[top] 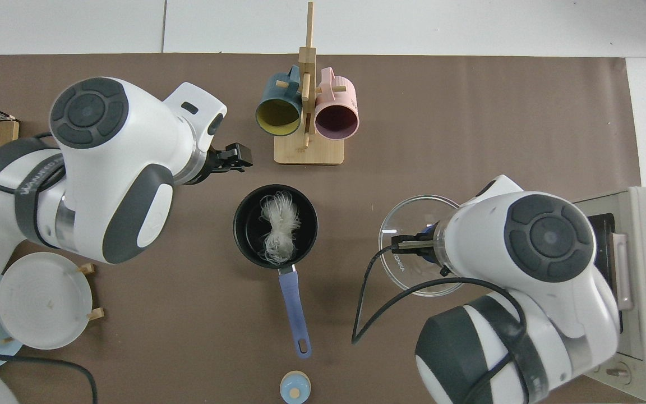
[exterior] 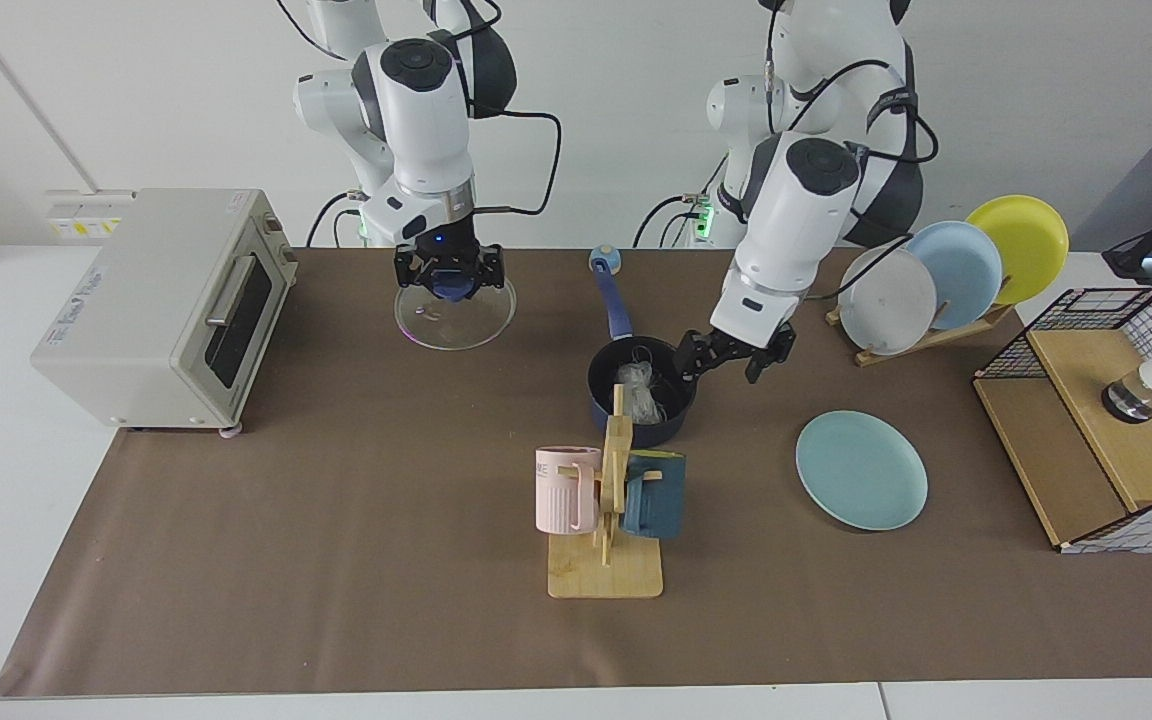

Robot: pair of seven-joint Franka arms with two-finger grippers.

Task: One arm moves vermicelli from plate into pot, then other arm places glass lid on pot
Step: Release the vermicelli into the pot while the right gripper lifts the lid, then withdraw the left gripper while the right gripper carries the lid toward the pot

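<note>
Two arms work over a brown-covered surface (exterior: 336, 520) set against a white wall. The pot (exterior: 636, 390) stands near the middle, its long blue handle (top: 294, 311) running straight from the rim toward the arm bases. Inside it lies the vermicelli (top: 278, 227), a white bundle whose long axis runs the same way as the handle.

The left gripper (exterior: 733, 356) hovers just beside the pot on the side nearer the pale teal plate (exterior: 862, 470), its fingers spread and holding nothing. That plate lies bare, on the pot's side away from the lid.

The right gripper (exterior: 448, 275) has its fingers pinching the blue knob of the glass lid (exterior: 454, 315), which hangs level above the surface between the pot and the white toaster oven (exterior: 161, 300).

A wooden mug tree (exterior: 611, 500) with a pink mug (exterior: 566, 490) and a dark teal mug (exterior: 656, 495) stands just beside the pot, across from the handle, and hides part of the pot's rim in the facing view. A small blue-topped knob (top: 295, 387) sits beyond the handle's end. Grey, light blue and yellow plates (exterior: 956, 270) lean in a rack beyond the teal plate.
</note>
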